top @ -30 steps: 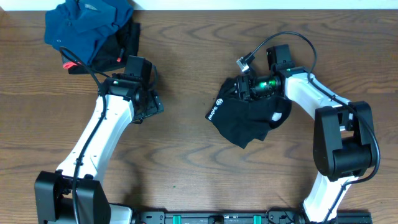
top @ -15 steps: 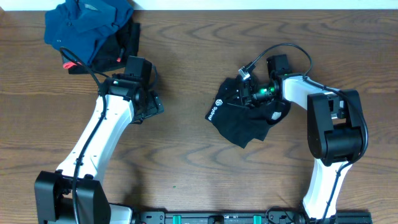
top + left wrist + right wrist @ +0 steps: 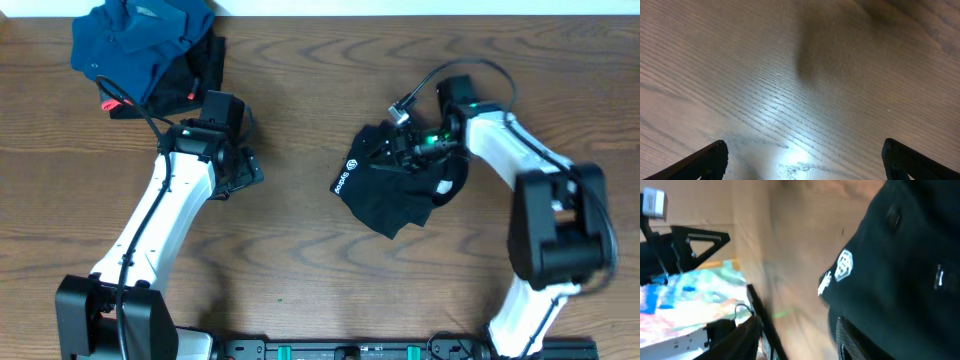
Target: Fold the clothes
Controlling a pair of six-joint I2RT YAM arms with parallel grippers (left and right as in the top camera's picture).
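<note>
A black garment (image 3: 395,195) with a white logo lies crumpled right of the table's middle. It fills the right side of the right wrist view (image 3: 900,255), logo facing up. My right gripper (image 3: 397,150) hovers low over the garment's upper edge. Its jaws (image 3: 795,330) are spread, both fingers clear of the cloth, with bare wood between them. My left gripper (image 3: 248,170) is left of centre over bare wood, apart from any cloth. Its jaws (image 3: 802,160) are wide open and empty.
A pile with a blue garment (image 3: 140,40) on top of a black one with red trim (image 3: 195,75) sits at the back left corner. The wooden table (image 3: 300,260) runs to the front rail.
The right arm's wrist has shifted and turned slightly over the black garment's top edge. The garment has hardly moved. The left arm has not moved.
</note>
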